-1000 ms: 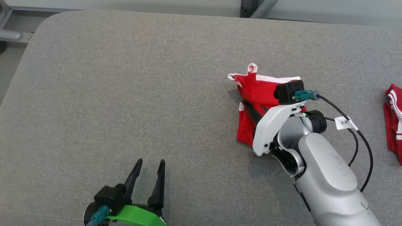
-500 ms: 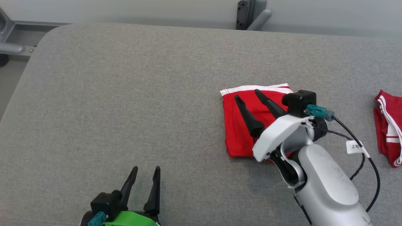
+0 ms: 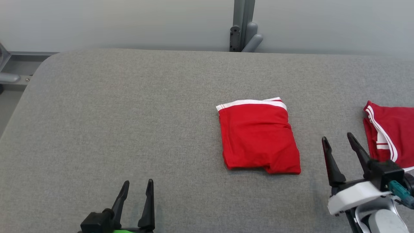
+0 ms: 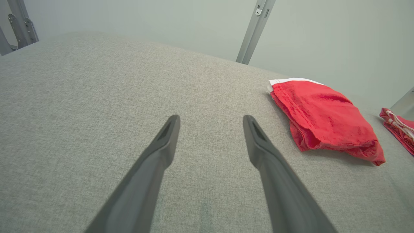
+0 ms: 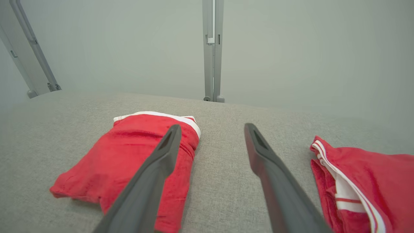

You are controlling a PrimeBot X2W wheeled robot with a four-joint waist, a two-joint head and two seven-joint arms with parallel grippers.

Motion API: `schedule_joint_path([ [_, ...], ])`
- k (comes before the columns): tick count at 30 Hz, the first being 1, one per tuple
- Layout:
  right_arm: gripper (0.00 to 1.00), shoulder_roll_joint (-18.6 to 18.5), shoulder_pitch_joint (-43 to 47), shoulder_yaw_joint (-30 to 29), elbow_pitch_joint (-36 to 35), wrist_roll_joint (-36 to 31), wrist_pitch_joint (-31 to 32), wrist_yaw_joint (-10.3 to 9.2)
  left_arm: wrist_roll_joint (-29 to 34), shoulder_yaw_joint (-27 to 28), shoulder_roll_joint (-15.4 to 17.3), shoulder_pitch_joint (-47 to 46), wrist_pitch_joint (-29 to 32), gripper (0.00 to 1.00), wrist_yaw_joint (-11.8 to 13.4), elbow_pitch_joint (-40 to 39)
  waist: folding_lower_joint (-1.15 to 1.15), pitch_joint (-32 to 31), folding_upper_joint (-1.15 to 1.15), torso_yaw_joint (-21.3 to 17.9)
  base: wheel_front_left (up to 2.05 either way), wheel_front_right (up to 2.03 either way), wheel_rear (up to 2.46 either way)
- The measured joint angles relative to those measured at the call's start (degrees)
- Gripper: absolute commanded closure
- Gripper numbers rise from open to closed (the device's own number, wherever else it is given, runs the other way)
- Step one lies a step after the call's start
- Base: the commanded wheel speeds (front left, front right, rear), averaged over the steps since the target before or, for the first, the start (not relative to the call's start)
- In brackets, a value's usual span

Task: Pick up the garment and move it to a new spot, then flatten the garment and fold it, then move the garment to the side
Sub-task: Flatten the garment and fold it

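Note:
The garment (image 3: 258, 136) is red with a white band along its far edge. It lies folded into a compact rectangle on the grey table, right of centre. The left wrist view has the garment (image 4: 323, 116) at its right, and the right wrist view has the garment (image 5: 129, 165) at lower left. My right gripper (image 3: 338, 139) stands open to the right of the garment, apart from it, nothing between its fingers. My left gripper (image 3: 137, 183) is open near the table's front edge, well left of the garment, also holding nothing.
A second red piece with white stripes (image 3: 389, 136) lies at the table's right edge, just right of my right gripper; the right wrist view puts this striped piece (image 5: 365, 181) at lower right. A grey metal post (image 3: 242, 29) stands behind the far edge. Wide bare cloth (image 3: 113, 113) spreads left.
My right gripper let go of the garment, opened, and drew back to the right and toward me. The garment now lies flat and folded. The head camera tilted, shifting the whole picture down.

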Motion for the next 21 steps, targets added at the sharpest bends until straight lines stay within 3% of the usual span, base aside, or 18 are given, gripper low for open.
schedule_joint_path([
  [5,0.00,-0.1,4.7,-2.6,0.4,-3.1,-2.3,0.00,2.5,3.0,-0.9,1.4,-0.1,0.00,-1.2,-2.1,0.00,-1.1,0.00,-0.8,0.00,0.00,0.00],
  [12,0.00,1.6,9.7,-7.4,-3.9,-3.9,-2.5,0.00,6.0,6.5,-2.0,3.7,-0.1,0.00,-3.0,-3.3,0.00,-2.7,0.00,-1.5,0.00,0.00,0.00],
  [21,0.00,3.4,14.9,-11.0,-4.3,-3.9,-2.5,0.00,9.5,9.9,-3.2,6.6,-0.1,0.00,-5.8,-3.3,0.00,-5.8,0.00,-1.6,0.00,0.00,0.00],
])
